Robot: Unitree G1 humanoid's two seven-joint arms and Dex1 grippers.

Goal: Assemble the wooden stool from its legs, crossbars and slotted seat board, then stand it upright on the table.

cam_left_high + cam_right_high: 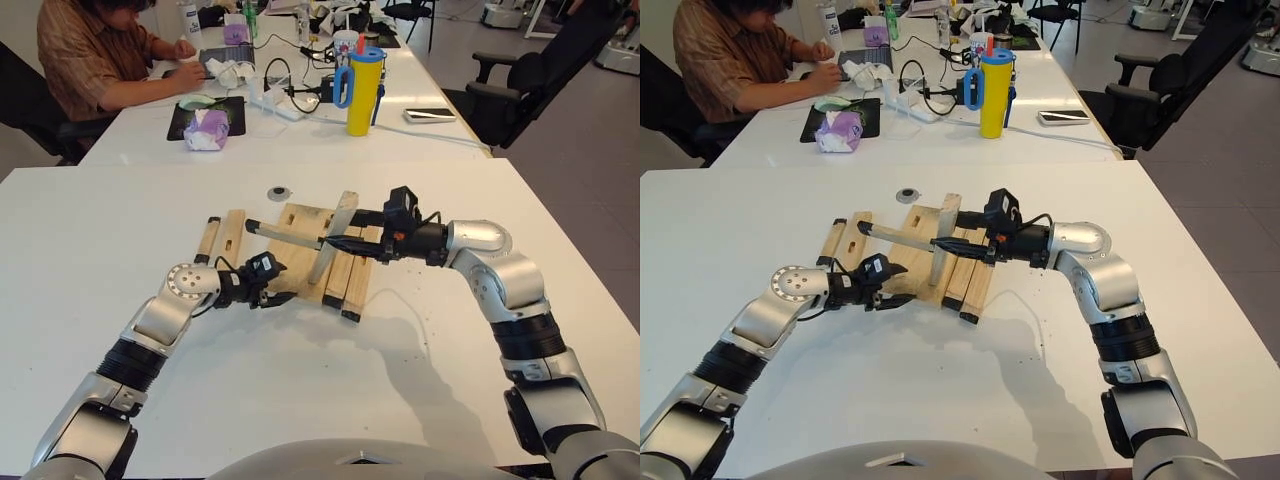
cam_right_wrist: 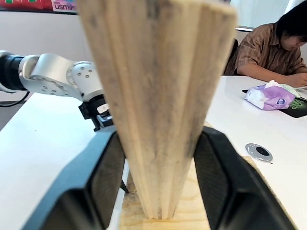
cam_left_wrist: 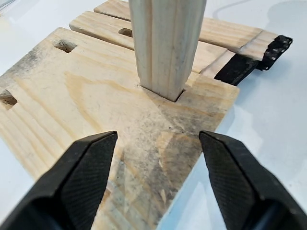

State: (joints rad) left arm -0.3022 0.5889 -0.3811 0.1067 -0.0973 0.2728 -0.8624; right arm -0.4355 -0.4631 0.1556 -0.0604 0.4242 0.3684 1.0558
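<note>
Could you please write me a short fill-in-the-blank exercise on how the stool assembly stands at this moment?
1. The right gripper is shut on the wooden ____ standing in a slot of the seat board.
2. The left gripper has its fingers ____, just above the seat board's edge.
3. The seat board lies ____ on the table.
Missing words: leg; open; flat.

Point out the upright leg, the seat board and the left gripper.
leg [image 1: 341, 215], left eye view, upper shaft.
seat board [image 3: 67, 96], left wrist view, bare face beside the leg's slot.
left gripper [image 3: 158, 138], left wrist view, midway between its open fingertips.
</note>
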